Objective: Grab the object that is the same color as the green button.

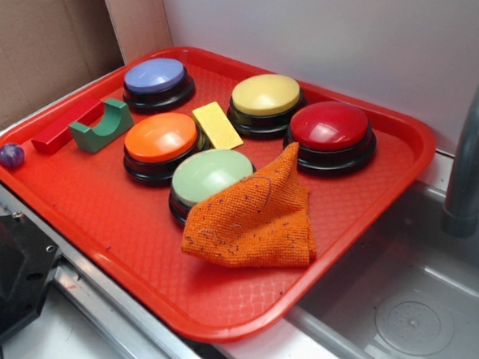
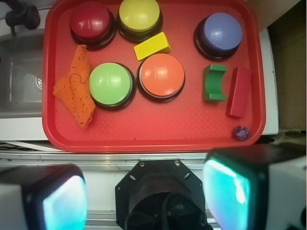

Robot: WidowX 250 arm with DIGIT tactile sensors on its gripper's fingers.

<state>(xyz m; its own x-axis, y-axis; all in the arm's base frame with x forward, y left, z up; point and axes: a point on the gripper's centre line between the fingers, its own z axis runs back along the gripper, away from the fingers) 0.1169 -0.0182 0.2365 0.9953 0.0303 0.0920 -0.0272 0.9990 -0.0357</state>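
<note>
The dark green arch block (image 1: 101, 126) (image 2: 214, 83) lies near the left end of the red tray (image 1: 138, 238) (image 2: 158, 132), between the orange button and a long red bar (image 1: 66, 126) (image 2: 239, 91). The pale green button (image 1: 211, 177) (image 2: 110, 84) stands mid-tray, beside an orange cloth (image 1: 256, 215) (image 2: 76, 93). In the wrist view my gripper (image 2: 146, 196) hangs high over the tray's near edge and the robot base. Its two fingers are wide apart with nothing between them. The exterior view does not show the gripper.
Blue (image 1: 156, 78), yellow (image 1: 265, 97), red (image 1: 330, 128) and orange (image 1: 161, 139) buttons share the tray with a yellow flat block (image 1: 218, 125) and a small purple ball (image 1: 12, 155). A grey sink (image 1: 410, 312) with a faucet (image 1: 473, 153) lies to the right. Cardboard (image 1: 45, 37) stands behind.
</note>
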